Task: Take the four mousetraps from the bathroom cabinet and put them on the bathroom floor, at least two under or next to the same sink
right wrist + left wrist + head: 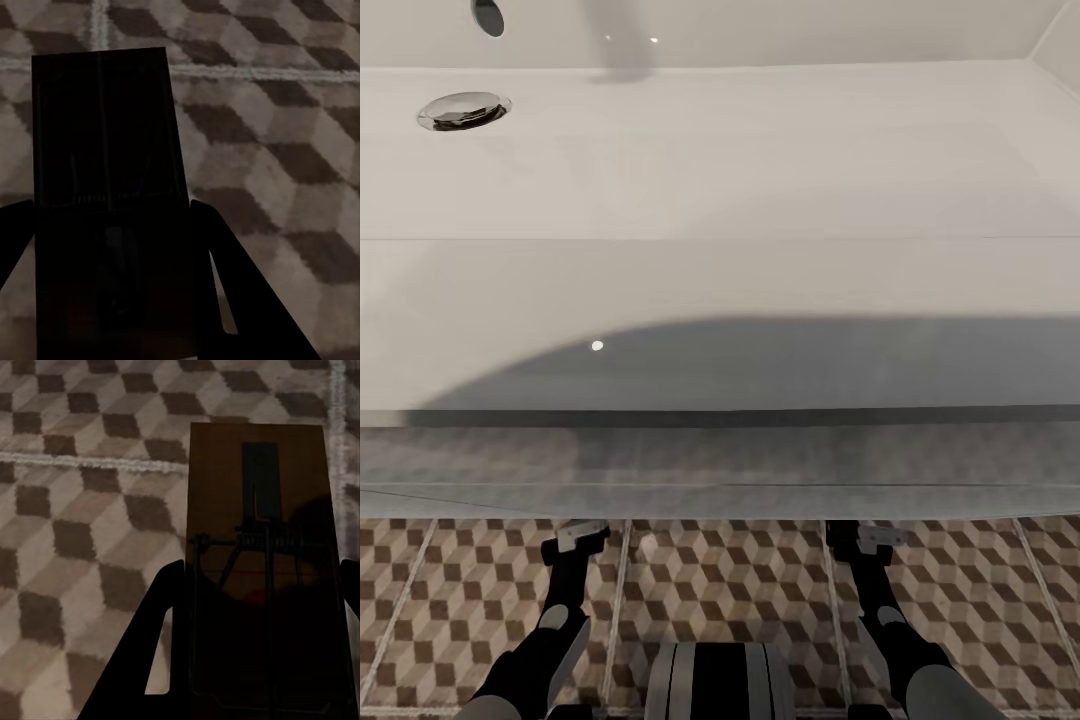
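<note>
A wooden mousetrap (259,495) with a dark metal spring and a red mark sits between the fingers of my left gripper (262,566), which is shut on it. A second mousetrap (105,127), in deep shadow, is held the same way by my right gripper (111,206). Both traps are over the cube-patterned bathroom floor (82,510), and I cannot tell whether they touch it. In the head view my left arm (565,590) and right arm (872,585) reach forward under the white sink (720,150), whose front edge hides the grippers. The cabinet is out of view.
The sink's front edge (720,415) overhangs both wrists, with a glossy panel (720,460) below it reflecting the tiles. A chrome drain (463,110) sits in the basin at far left. Patterned floor (720,580) lies between my arms, and my trunk (715,680) is at the bottom.
</note>
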Controlling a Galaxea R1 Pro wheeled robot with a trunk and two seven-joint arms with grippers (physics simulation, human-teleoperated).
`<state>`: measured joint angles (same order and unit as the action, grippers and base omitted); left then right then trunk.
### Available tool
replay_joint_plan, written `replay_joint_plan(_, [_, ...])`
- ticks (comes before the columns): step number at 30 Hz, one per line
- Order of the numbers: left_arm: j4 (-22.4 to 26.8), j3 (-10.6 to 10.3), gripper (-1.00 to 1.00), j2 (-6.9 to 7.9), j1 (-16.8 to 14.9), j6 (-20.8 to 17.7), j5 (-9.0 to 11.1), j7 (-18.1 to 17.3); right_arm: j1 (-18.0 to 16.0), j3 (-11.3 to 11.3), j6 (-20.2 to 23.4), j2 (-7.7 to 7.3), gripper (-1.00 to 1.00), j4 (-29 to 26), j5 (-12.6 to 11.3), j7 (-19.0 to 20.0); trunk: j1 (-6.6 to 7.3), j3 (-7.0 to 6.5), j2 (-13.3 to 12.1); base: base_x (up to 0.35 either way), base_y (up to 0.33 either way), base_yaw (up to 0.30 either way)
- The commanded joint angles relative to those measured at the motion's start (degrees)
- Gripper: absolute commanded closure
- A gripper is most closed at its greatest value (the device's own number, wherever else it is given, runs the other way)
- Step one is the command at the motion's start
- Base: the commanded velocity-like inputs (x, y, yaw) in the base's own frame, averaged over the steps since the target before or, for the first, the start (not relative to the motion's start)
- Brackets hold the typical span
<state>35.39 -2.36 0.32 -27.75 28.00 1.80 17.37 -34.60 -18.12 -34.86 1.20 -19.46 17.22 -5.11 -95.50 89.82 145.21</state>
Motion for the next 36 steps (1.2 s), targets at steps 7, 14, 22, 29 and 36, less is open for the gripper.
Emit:
replay_joint_plan(7, [-0.45,-0.2,1.0,0.04,-0.03,-3.0,0.21,-0.48,-0.03,-0.22,-0.16,0.03,1.0,0.04,0.44,-0.16,0.01,0.03,0.01,0.0,0.0,0.0])
replay_joint_plan(14, [-0.54,-0.19,1.0,0.04,-0.17,-3.89,0.16,-0.59,-0.03,-0.18,-0.16,0.03,1.0,0.04,0.45,-0.16,0.01,0.03,0.01,0.0,0.0,0.0])
replay_joint_plan(22, [-0.74,-0.13,1.0,0.03,-0.28,-3.93,0.1,-0.36,-0.03,-0.19,-0.16,0.03,1.0,0.04,0.43,-0.16,0.01,0.03,0.01,0.0,0.0,0.0])
replay_joint_plan(29, [-0.76,-0.11,1.0,0.03,-0.3,-3.0,0.17,-0.36,-0.03,-0.17,-0.13,0.03,1.0,0.04,0.42,-0.16,0.01,0.03,0.01,0.0,0.0,0.0])
replay_joint_plan(36, [-0.91,-0.12,1.0,0.04,-0.3,-1.65,0.13,-0.56,-0.03,-0.16,-0.12,0.03,1.0,0.04,0.44,-0.16,0.01,0.03,0.01,0.0,0.0,0.0])
